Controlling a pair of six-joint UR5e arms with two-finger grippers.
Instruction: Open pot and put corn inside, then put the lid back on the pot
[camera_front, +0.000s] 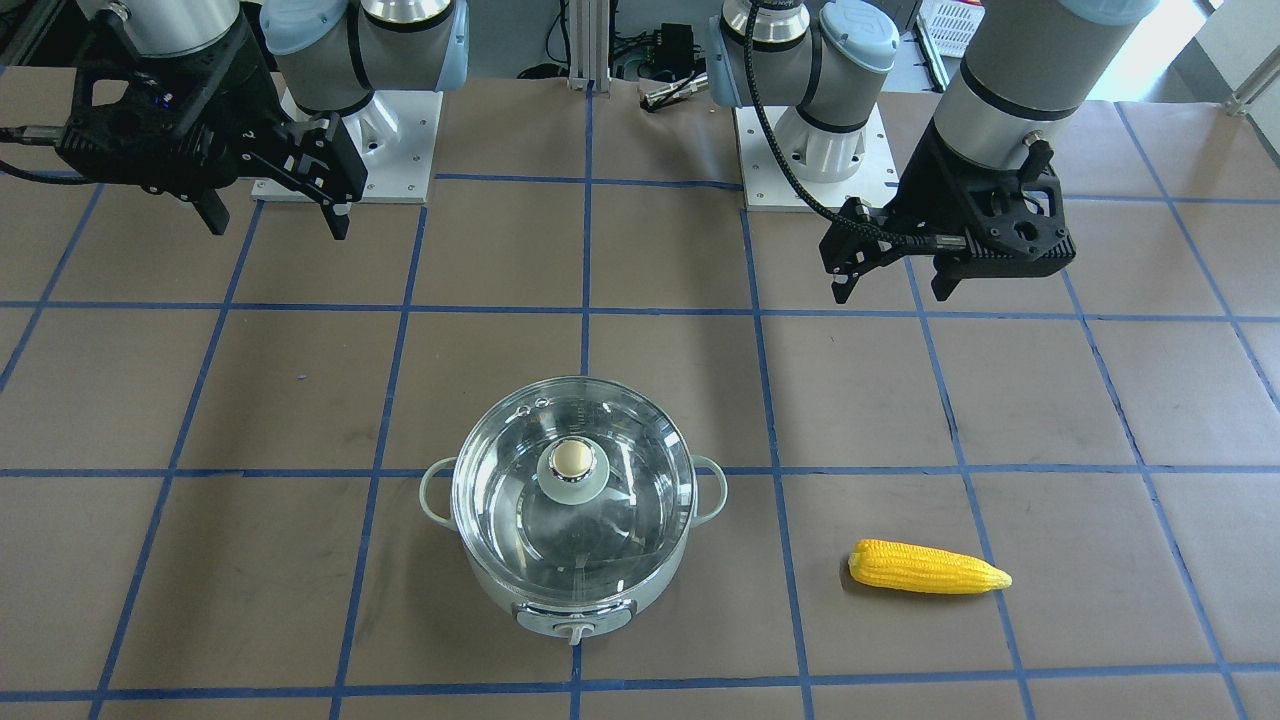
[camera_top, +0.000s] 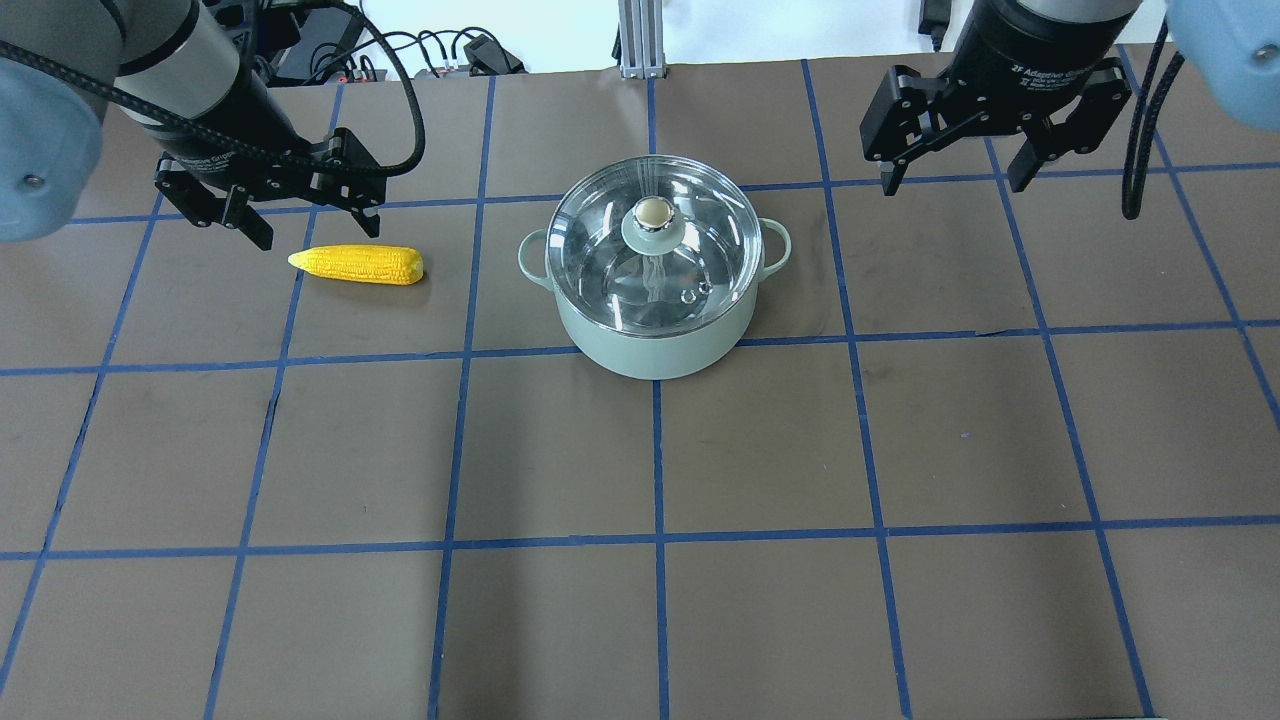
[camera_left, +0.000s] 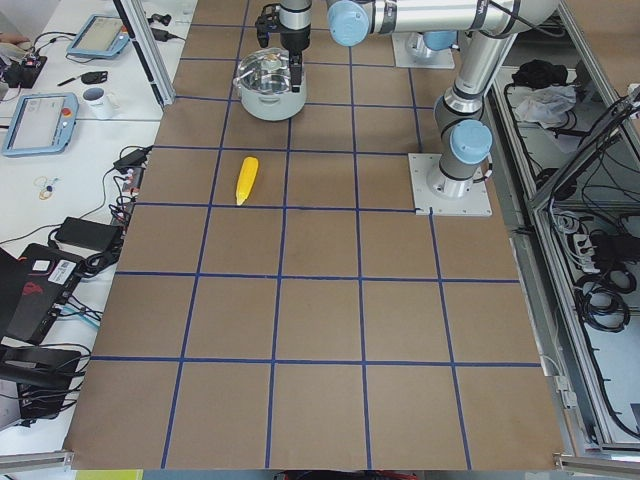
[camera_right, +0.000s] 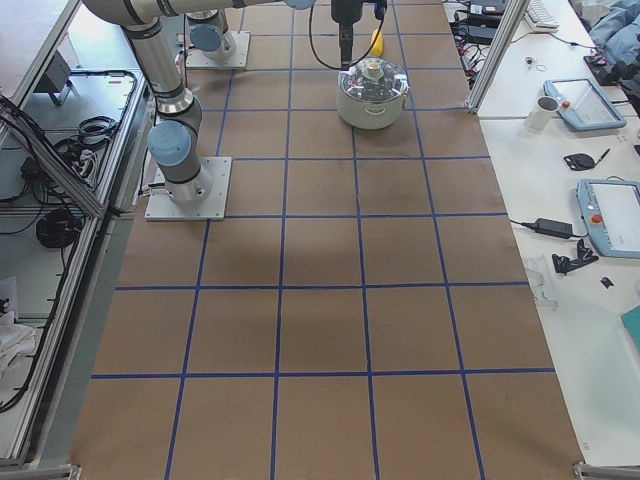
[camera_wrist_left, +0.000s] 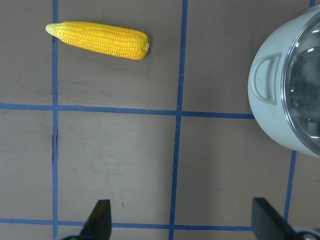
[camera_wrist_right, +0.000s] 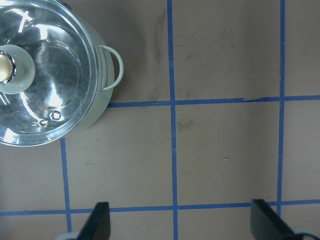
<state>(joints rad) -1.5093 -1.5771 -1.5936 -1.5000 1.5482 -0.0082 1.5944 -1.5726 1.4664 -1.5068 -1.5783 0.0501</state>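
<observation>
Brown paper ruled into squares by blue tape (camera_front: 588, 310) covers the table (camera_front: 300, 400). From the operators' side the pot (camera_front: 500, 590) stands nearest, upright near the table's middle, with its dial (camera_front: 574, 631) facing the camera. The lid (camera_front: 620, 520) sits squarely on the rim, so the pot is not yet opened. The knob (camera_front: 572, 462) stands up from the lid's centre.

To the robot's left, well apart from the pot, the corn (camera_front: 928, 568) lies flat on the paper, thick end toward the pot and tip pointing away.

The lid is glass, so it is probably smooth, breakable and fairly heavy. The knob looks like the one place fingers can close around, and a straight lift should free it. The corn looks stiff and light, and its bumpy skin should give grip. A hold across its middle seems best. It may have to go into the pot at a slant.

Farther back, the left claw (camera_front: 890, 290) hangs above the paper behind the corn, fingers spread wide, holding and touching nothing. The right claw (camera_front: 278, 225) hangs on the other side, also wide and empty, well apart from the pot. Both wrist views show only bare paper between the fingertips.

Beyond them, the arms' mounting plates (camera_front: 400, 140) are fixed to the table.
</observation>
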